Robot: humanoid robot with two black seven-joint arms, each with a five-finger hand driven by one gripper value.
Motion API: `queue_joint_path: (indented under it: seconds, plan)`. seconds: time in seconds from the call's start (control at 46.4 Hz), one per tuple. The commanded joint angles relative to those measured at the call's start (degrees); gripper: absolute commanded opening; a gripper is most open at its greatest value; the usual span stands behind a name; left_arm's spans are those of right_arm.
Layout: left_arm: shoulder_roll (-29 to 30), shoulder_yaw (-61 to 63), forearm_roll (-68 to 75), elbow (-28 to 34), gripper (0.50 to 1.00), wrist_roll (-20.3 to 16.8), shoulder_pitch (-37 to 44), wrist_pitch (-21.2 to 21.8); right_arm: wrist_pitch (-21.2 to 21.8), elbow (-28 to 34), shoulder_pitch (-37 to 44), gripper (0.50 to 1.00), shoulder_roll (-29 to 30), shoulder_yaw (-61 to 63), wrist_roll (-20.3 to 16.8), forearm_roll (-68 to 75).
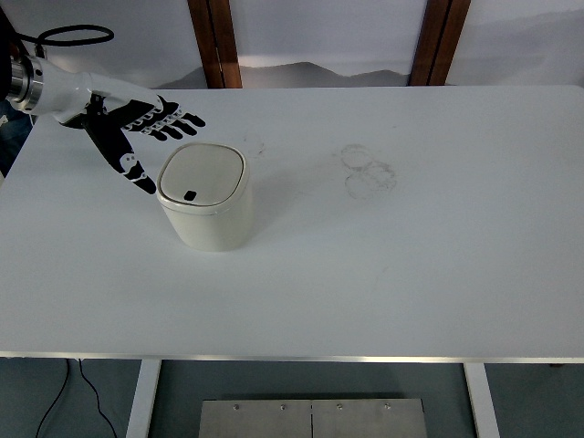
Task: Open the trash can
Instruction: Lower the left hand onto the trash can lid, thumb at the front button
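1. Top view, table: white, flat surface filling most of the picture; faint ring-shaped scuff marks lie right of centre, well apart from the work
2. Top view, trash can: small cream bin, rounded-square in plan, standing upright on the left half of the table; its lid sits down flush, so the can reads as not yet opened
3. Top view, button: small dark rectangle on the lid near its front edge; judged to be a press-to-release latch, though the mechanism itself cannot be seen
4. Top view, left hand: black-and-white hand on a white forearm coming in from the upper left edge; fingers spread straight and apart, holding nothing; fingertips point toward the can's rear left, thumb angled down just beside the lid's left edge, whether touching cannot be told
5. Top view, right hand: absent from the picture
6. Handling, judged: the can looks like light, hard, smooth plastic, apparently empty, so it may slide or tip under a sideways push; the lid is stiff and offers no lip to pinch
7. Point of hold, judged: press straight down on the dark button with one fingertip, keeping force vertical so the body stays put; failing that, lift at the lid's front seam
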Motion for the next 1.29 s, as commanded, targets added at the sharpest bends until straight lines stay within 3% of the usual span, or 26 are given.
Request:
queue_joint_path:
  seconds: [0.0,0.539,0.733,1.273]
  plan:
    - [-0.06,-0.01,1.49,0.00,1.000,0.00,-0.32,0.01,0.00,0.00,0.00,0.995,0.00,0.00,0.00,0.00]
    - [-3.66,-0.01,1.85,-0.09,1.000,0.00,-2.60,0.01,0.00,0.00,0.00,0.995,0.00,0.00,0.00,0.00]
    - [-2.70,1.22,3.51,-3.51,1.000,0.70,-2.60,0.01,0.00,0.00,0.00,0.995,0.00,0.00,0.00,0.00]
    - [-1.38,1.58,7.12,-5.27,1.000,1.93,-1.90,0.01,0.00,0.00,0.17,0.995,0.00,0.00,-0.09,0.00]
